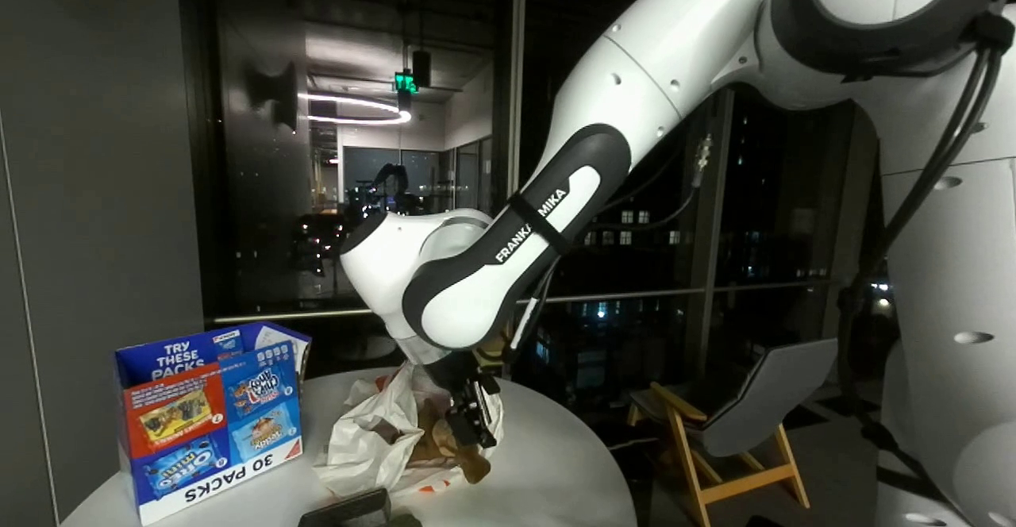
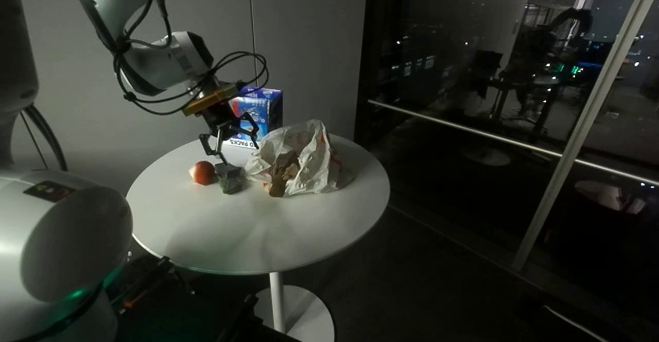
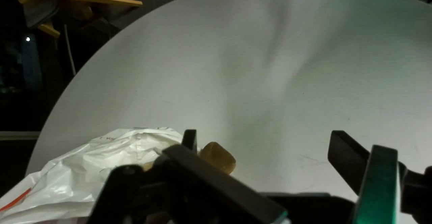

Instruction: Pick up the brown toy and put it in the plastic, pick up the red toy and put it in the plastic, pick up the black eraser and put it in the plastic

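Note:
The brown toy (image 2: 280,175) lies at the mouth of the crumpled white plastic bag (image 2: 316,164), partly inside it. In an exterior view the toy (image 1: 475,465) sticks out of the bag (image 1: 373,451); its end (image 3: 217,157) also shows in the wrist view beside the bag (image 3: 77,170). The red toy (image 2: 203,172) and the dark eraser (image 2: 227,170) stand on the table; the eraser (image 1: 349,509) is cut off in an exterior view. My gripper (image 2: 240,154) is open and empty above the table, between eraser and bag. It shows open in the wrist view (image 3: 263,143).
A blue and red snack box (image 1: 214,424) stands on the round white table (image 2: 257,239) behind the bag. A small green object (image 2: 231,184) touches the eraser's front. A chair (image 1: 746,416) stands beyond the table's edge. Cables (image 2: 170,110) loop from my wrist.

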Robot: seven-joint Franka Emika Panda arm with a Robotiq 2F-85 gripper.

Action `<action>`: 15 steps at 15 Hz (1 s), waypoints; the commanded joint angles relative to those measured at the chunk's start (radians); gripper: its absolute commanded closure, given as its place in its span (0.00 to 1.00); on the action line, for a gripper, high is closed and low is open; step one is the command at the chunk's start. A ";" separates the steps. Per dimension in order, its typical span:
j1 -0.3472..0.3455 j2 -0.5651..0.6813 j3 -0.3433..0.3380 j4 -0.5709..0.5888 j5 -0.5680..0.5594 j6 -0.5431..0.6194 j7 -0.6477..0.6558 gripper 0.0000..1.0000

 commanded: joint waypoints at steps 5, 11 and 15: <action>-0.004 -0.023 0.001 -0.030 0.003 0.014 -0.014 0.00; 0.033 0.151 0.025 -0.001 -0.082 0.314 -0.049 0.00; 0.109 0.283 0.032 0.064 -0.166 0.455 -0.066 0.00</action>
